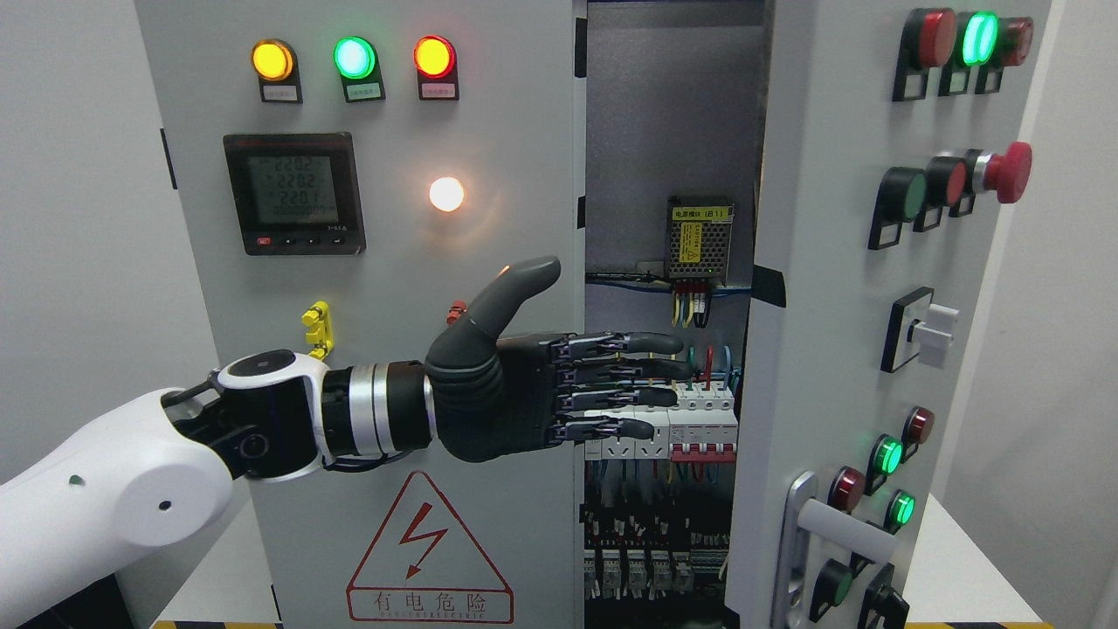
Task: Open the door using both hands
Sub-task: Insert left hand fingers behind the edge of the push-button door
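White-shelled left arm enters from lower left, forearm angled up, silver-ringed wrist level. Dark grey left hand (524, 384) held flat, palm side-on, four fingers (629, 371) straight & pointing right, thumb raised; holds nothing.

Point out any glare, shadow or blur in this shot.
Head view: the white lamp blooms and spills a warm glow onto the left door; the cabinet interior is shaded; the left hand and meter are sharp; the right door appears foreshortened.
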You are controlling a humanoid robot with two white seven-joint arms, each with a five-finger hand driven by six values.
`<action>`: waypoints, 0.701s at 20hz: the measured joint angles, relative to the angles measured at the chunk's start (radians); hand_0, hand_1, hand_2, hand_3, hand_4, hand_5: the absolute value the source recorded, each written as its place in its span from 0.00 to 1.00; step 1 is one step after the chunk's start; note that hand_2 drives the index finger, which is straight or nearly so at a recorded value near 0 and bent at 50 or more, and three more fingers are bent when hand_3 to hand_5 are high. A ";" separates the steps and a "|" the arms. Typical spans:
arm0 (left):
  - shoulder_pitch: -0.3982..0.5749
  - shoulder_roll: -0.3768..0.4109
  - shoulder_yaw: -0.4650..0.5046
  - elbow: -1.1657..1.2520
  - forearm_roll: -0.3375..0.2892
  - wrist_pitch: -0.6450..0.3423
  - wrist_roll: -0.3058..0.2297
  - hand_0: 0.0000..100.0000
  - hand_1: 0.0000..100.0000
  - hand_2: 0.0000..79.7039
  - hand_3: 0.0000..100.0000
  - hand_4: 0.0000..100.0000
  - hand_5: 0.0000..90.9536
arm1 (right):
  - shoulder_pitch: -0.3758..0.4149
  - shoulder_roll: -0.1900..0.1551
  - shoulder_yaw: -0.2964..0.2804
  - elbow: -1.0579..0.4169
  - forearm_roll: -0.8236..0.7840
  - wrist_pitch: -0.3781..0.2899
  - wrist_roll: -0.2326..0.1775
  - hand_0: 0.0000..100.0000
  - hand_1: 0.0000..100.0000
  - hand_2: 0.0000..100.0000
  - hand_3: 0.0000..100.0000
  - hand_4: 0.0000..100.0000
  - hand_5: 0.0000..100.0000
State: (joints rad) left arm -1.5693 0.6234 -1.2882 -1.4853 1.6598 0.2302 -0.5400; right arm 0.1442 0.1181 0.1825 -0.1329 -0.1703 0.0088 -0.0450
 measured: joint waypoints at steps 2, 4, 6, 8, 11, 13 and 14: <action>-0.001 -0.029 0.006 0.004 0.001 0.000 0.012 0.00 0.00 0.00 0.00 0.03 0.00 | 0.000 0.000 0.000 0.000 0.000 0.000 0.000 0.00 0.00 0.00 0.00 0.00 0.00; -0.002 -0.057 0.013 0.007 0.002 -0.001 0.018 0.00 0.00 0.00 0.00 0.03 0.00 | 0.000 0.000 0.000 0.000 0.000 0.000 0.000 0.00 0.00 0.00 0.00 0.00 0.00; -0.002 -0.082 0.021 0.009 0.002 -0.003 0.023 0.00 0.00 0.00 0.00 0.03 0.00 | 0.000 0.000 0.000 0.000 0.000 0.000 0.000 0.00 0.00 0.00 0.00 0.00 0.00; -0.003 -0.105 0.029 0.012 0.003 -0.003 0.031 0.00 0.00 0.00 0.00 0.03 0.00 | 0.000 0.000 0.000 0.000 0.000 0.000 0.000 0.00 0.00 0.00 0.00 0.00 0.00; -0.002 -0.136 0.039 0.015 0.002 -0.001 0.043 0.00 0.00 0.00 0.00 0.03 0.00 | 0.000 0.000 0.000 0.000 0.000 0.000 0.000 0.00 0.00 0.00 0.00 0.00 0.00; -0.002 -0.154 0.045 0.017 0.002 0.002 0.045 0.00 0.00 0.00 0.00 0.03 0.00 | 0.000 0.000 0.000 0.000 0.000 0.000 0.000 0.00 0.00 0.00 0.00 0.00 0.00; -0.002 -0.164 0.048 0.017 0.002 0.003 0.045 0.00 0.00 0.00 0.00 0.03 0.00 | 0.000 0.000 0.000 0.000 0.000 0.000 0.000 0.00 0.00 0.00 0.00 0.00 0.00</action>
State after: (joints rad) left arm -1.5710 0.4590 -1.2401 -1.4682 1.6617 0.2330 -0.4946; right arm 0.1442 0.1181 0.1825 -0.1329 -0.1703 0.0087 -0.0450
